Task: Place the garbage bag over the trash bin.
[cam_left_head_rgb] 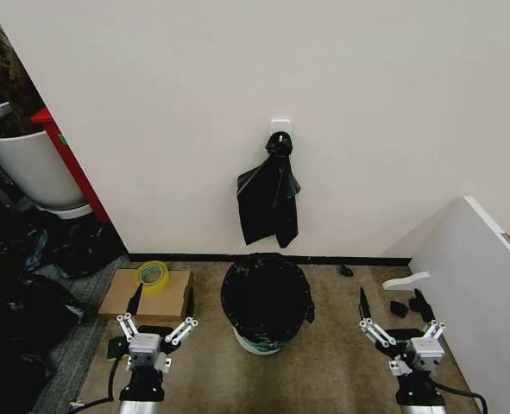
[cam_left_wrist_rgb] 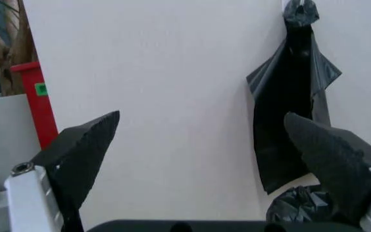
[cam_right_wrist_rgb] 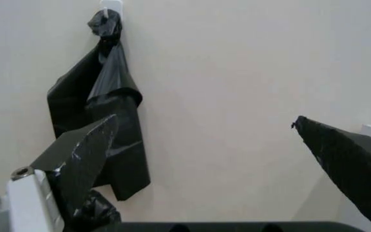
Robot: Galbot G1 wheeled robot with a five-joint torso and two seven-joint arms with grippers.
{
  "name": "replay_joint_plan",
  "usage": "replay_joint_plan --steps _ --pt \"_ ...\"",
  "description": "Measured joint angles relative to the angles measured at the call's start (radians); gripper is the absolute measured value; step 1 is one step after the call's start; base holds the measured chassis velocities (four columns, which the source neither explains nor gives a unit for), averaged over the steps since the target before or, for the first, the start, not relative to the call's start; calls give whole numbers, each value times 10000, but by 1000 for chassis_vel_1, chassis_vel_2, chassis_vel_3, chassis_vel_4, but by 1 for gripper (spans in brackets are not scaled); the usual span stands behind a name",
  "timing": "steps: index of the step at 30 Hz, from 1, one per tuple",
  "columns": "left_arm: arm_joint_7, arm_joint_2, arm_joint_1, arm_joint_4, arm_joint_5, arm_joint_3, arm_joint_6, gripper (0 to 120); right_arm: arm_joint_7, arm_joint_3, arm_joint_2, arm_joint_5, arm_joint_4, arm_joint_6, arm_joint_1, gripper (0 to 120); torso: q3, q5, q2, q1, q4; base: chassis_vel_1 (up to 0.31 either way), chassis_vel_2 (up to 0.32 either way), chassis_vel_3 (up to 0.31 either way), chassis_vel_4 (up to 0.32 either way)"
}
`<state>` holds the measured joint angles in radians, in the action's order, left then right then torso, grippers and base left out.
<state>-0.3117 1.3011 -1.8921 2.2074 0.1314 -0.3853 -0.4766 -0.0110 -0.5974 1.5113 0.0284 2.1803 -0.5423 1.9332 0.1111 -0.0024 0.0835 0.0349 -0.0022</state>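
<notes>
Between open claws, garbage bag [cam_left_head_rgb: 267,291] lining trash bin [cam_left_head_rgb: 256,343]

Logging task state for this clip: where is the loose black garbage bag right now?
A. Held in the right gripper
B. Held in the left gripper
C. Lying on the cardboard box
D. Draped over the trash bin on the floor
D: the garbage bag covers the mouth and upper wall of the trash bin, while the left gripper and right gripper stand open and empty on either side.
</notes>
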Motion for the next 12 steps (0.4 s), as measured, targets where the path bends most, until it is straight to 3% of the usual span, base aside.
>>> replay_joint_plan --steps 12 --pt "-20 -153 210 -291 94 156 -138 100 -43 322 234 -337 0 20 239 100 0 -1 -2 0 -1 0 0 0 0"
